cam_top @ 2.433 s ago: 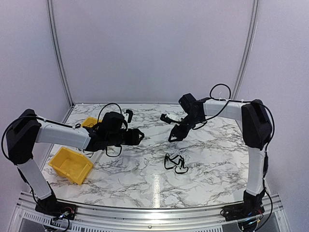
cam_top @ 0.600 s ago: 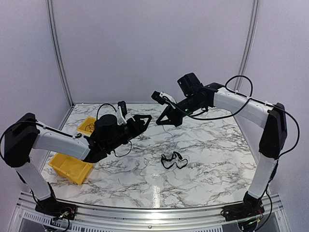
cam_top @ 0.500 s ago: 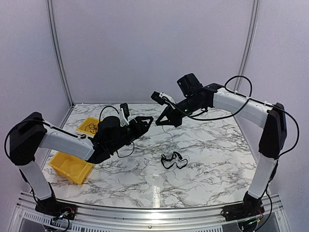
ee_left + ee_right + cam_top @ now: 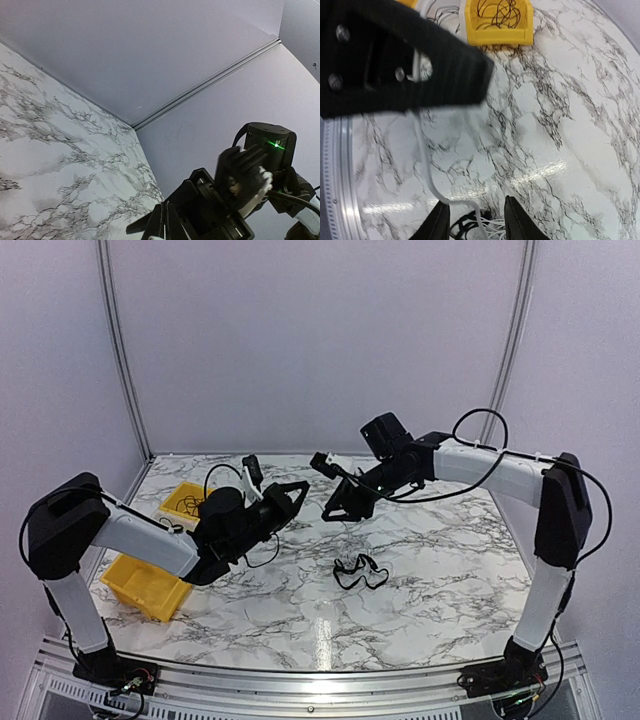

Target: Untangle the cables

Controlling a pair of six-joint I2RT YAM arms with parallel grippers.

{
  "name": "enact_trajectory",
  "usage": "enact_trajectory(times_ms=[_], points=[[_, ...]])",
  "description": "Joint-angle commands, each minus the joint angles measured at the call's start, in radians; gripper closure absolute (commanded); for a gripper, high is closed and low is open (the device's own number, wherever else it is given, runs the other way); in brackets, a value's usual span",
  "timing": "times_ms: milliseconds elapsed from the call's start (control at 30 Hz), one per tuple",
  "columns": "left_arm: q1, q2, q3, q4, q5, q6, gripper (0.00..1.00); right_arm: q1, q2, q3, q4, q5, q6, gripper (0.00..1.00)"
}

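Grips a white strand (image 4: 426, 170) in the left claw (image 4: 297, 490), pinched fully closed and raised over the surface (image 4: 450, 550) left of centre. Trails from there down to the dark clump of cables (image 4: 360, 572) lying near the middle. Hovers just right of it with the right claw (image 4: 338, 508), fingers parted, nothing gripped. Far left, more black wires (image 4: 500, 12) inside a yellow bin (image 4: 495, 36).
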Motion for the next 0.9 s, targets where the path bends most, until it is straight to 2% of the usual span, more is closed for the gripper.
enact_trajectory(times_ms=[0,100,200,367,433,533,567,700,867], points=[[0.006,-0.076,-0.101,0.036,-0.080,-0.010,1.00,0.009,0.035,-0.124,0.092,0.192,-0.038,0.56],[0.007,-0.103,-0.140,-0.026,-0.107,-0.008,1.00,0.008,0.051,-0.202,0.152,0.254,-0.052,0.51],[0.006,-0.127,-0.141,-0.081,-0.091,0.032,1.00,0.009,0.081,-0.247,0.179,0.290,-0.058,0.50],[0.007,-0.211,-0.136,-0.196,-0.117,0.132,1.00,0.009,0.097,-0.321,0.234,0.354,-0.067,0.55],[0.007,-0.275,-0.136,-0.267,-0.151,0.190,1.00,0.006,0.092,-0.351,0.255,0.374,-0.070,0.60],[0.007,-0.434,-0.163,-0.345,-0.243,0.314,1.00,0.001,0.092,-0.385,0.276,0.375,-0.077,0.82],[0.006,-0.489,-0.171,-0.369,-0.281,0.359,1.00,-0.005,0.096,-0.389,0.276,0.374,-0.078,0.86],[0.007,-0.689,-0.122,-0.562,-0.450,0.571,1.00,-0.032,0.112,-0.390,0.278,0.360,-0.069,0.86],[0.007,-0.832,0.065,-0.790,-0.597,0.857,1.00,-0.070,0.130,-0.368,0.259,0.340,-0.057,0.84]])
